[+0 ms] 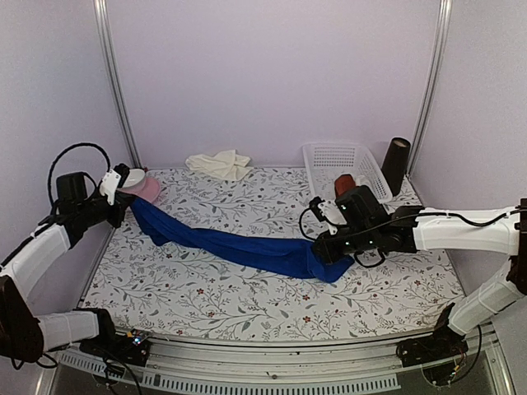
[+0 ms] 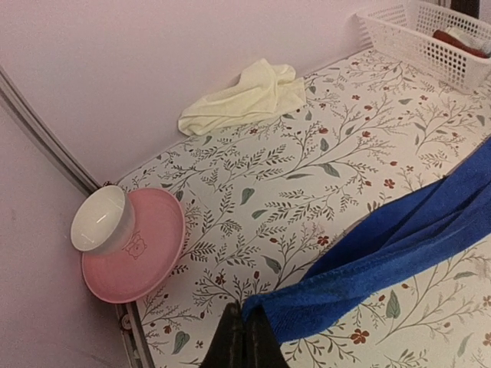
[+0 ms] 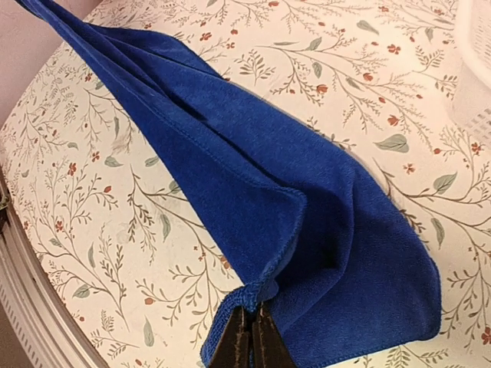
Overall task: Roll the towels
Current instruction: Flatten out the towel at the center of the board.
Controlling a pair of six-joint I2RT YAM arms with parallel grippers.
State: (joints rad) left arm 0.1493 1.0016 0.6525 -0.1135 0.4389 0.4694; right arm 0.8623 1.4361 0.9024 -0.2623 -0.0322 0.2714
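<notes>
1. The blue towel point(image 1: 239, 245) is drawn out into a long, narrow band across the flower-patterned table point(image 1: 247, 309), held at each end by one arm.
2. Its long axis runs on a diagonal. The left end sits farther back, beside the table's left edge, and the right end lies nearer the front, right of centre.
3. The left gripper point(image 2: 244, 339) has its dark fingers pressed together on the towel's left corner. In the left wrist view the cloth rises off the table there and casts a shadow beneath.
4. The right gripper point(image 3: 252, 337) is clamped on the bunched hem at the other end. The cloth folds over itself there and fans out wider, so the band is broadest at the right and tapers toward the left.
5. The cream towel point(image 2: 245, 98) lies crumpled at the back of the table against the wall, well apart from both grippers and from the blue towel.
6. A pink plate point(image 2: 146, 245) with a white bowl point(image 2: 98, 220) on it sits at the far left edge, just beside the left gripper.
7. A white basket point(image 1: 329, 156) stands at the back right, with a dark red roll point(image 1: 344, 182) inside.
8. A dark cylinder point(image 1: 396, 164) stands upright just to the right of the basket.
</notes>
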